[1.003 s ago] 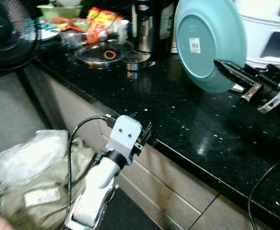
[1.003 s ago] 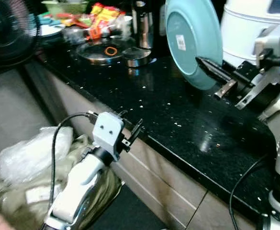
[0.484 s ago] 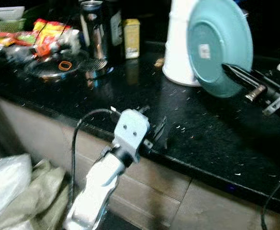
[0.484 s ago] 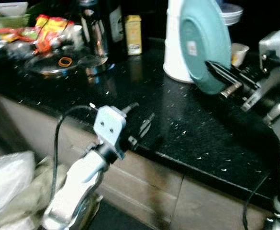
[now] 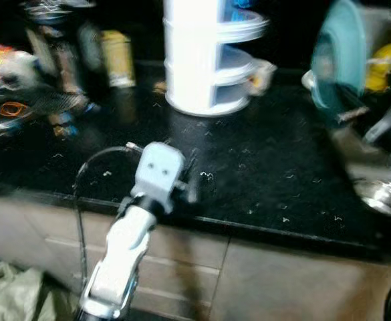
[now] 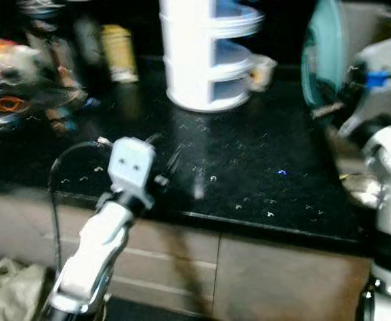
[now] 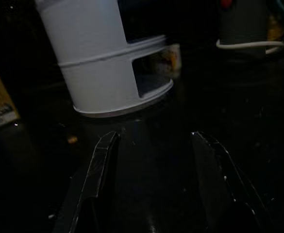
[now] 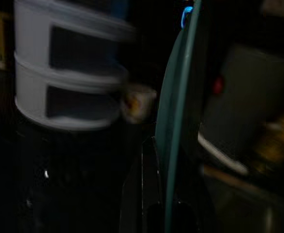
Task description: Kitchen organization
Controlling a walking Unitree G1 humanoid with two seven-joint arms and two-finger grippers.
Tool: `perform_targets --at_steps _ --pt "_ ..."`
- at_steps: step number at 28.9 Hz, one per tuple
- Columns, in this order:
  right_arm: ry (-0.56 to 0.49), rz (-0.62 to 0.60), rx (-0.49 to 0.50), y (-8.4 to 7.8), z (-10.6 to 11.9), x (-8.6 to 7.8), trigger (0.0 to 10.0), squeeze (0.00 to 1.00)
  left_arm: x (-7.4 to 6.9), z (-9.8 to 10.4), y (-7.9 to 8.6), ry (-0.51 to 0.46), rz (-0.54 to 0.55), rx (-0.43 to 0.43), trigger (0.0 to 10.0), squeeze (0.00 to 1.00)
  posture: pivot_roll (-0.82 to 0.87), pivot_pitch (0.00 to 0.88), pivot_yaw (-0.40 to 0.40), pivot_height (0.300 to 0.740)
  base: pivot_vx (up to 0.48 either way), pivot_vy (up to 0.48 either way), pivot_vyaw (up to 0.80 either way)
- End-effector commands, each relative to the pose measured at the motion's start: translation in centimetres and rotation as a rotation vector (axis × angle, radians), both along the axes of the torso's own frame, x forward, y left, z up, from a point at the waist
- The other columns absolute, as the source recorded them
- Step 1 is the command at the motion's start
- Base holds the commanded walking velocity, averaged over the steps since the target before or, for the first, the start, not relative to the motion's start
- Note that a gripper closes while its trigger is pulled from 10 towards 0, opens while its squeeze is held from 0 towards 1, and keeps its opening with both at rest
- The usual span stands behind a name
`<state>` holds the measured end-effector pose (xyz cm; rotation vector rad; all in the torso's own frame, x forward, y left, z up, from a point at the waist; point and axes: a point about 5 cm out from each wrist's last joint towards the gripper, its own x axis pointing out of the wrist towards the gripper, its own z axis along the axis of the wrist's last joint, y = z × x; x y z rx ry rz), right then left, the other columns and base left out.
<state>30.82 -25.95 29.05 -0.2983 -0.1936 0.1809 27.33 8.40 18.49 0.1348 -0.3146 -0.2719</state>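
1. Your right gripper (image 5: 339, 114) is clenched on the rim of the teal plate (image 5: 339, 60). It holds the plate up on its edge, above the right end of the black counter (image 5: 262, 174). In the right wrist view one black finger (image 8: 149, 194) lies flat against the plate's face.

2. Your left gripper (image 7: 154, 179) is released, its two fingers apart, and it holds nothing. It hovers low over the counter near the front edge and points toward the white tiered rack (image 5: 205, 53).

3. The grip takes only a small part of the rim, so I think the plate can slip or turn between the fingers if you swing the arm fast. The pictures are blurred, and this makes the distance to things hard to judge.

4. The plate is near the objects on the right side, among them a shiny metal sink (image 5: 382, 194). A careless move can knock the plate against them.

5. The white tiered rack stands at the back of the counter. Its open shelves look blue inside, but I cannot tell what they hold. A small cup (image 5: 262, 70) stands just beside the rack.

6. On the left there are a yellow box (image 5: 118, 60), dark bottles (image 5: 55, 53) and colourful packets (image 5: 1, 57); the contents are too blurred to name.
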Motion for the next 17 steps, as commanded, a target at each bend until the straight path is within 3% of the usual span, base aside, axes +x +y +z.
perform_targets --at_steps 1,12,15,17 --pt "0.007 -0.011 -0.022 0.6 -0.5 0.7 10.0 0.00 0.3 -0.1 0.0 0.012 0.016 0.006 10.0 0.00 -0.03 0.000 -0.005 0.736 0.000 0.000 -0.80" --pt "0.010 -0.034 -0.100 3.2 -1.3 2.6 10.0 0.00 0.3 -0.2 0.6 0.025 0.037 -0.021 10.0 0.00 -0.02 0.000 -0.013 0.736 0.000 0.000 -0.80" --pt "0.002 -0.007 -0.129 4.7 -1.8 2.8 10.0 0.00 0.4 -0.1 0.8 0.032 0.047 -0.031 10.0 0.00 -0.02 0.000 -0.011 0.736 0.000 0.000 -0.80" --pt "-0.012 0.048 -0.142 6.3 -2.1 2.7 10.0 0.00 0.5 -0.1 1.1 0.043 0.055 -0.043 10.0 0.00 -0.02 0.000 -0.010 0.736 0.000 0.000 0.00"
